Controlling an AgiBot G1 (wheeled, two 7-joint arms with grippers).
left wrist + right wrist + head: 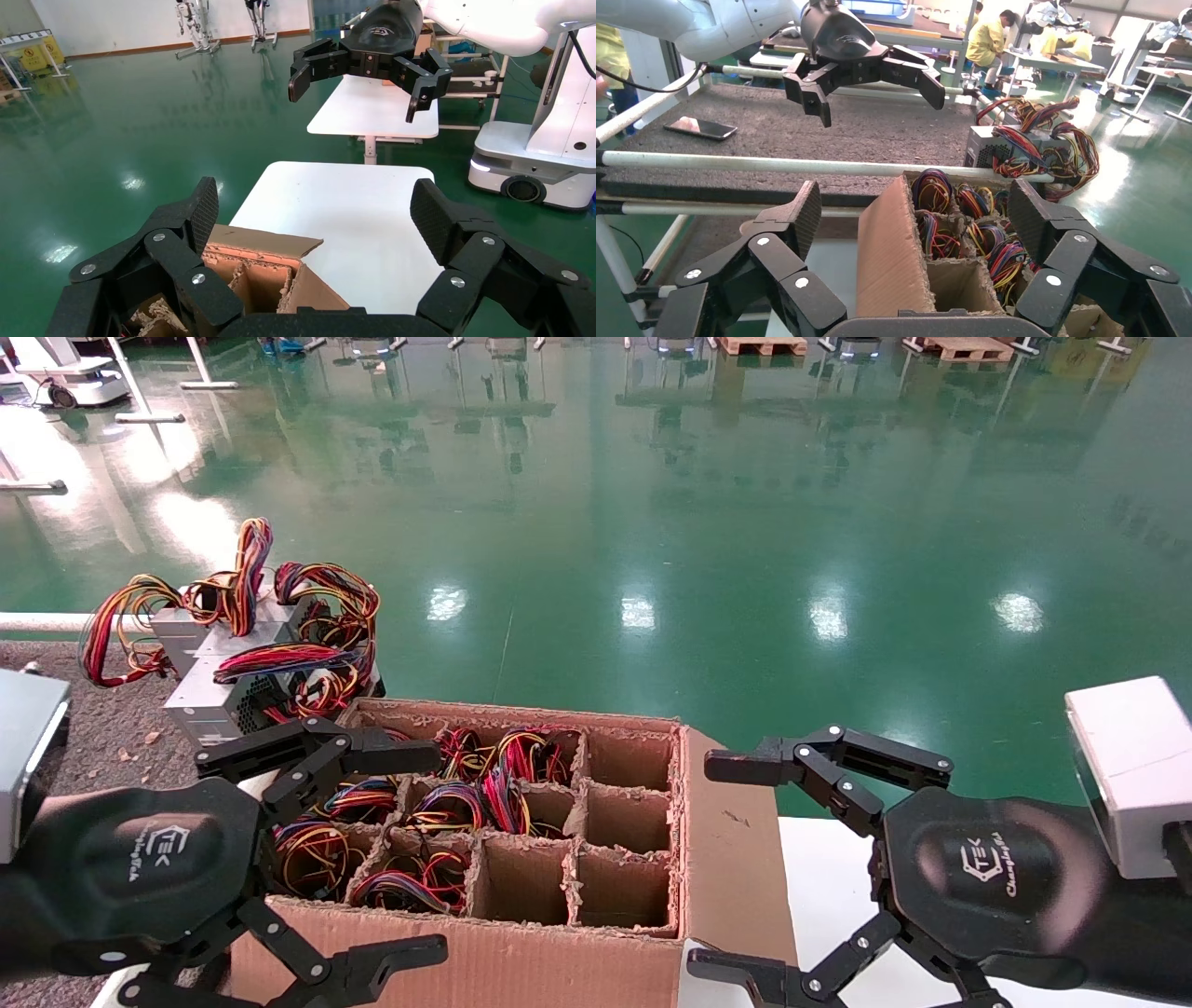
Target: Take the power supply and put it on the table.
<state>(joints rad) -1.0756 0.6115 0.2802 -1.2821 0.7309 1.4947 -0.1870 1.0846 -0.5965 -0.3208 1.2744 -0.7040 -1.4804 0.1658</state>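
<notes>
left tool (368,854) and right tool (736,868) wide open, empty — over cardboard box (521,943), glossy green floor (698,523) beyond

glossy green floor (708,523), brown cardboard box (521,971), speckled grey-brown table (877,130)
</notes>
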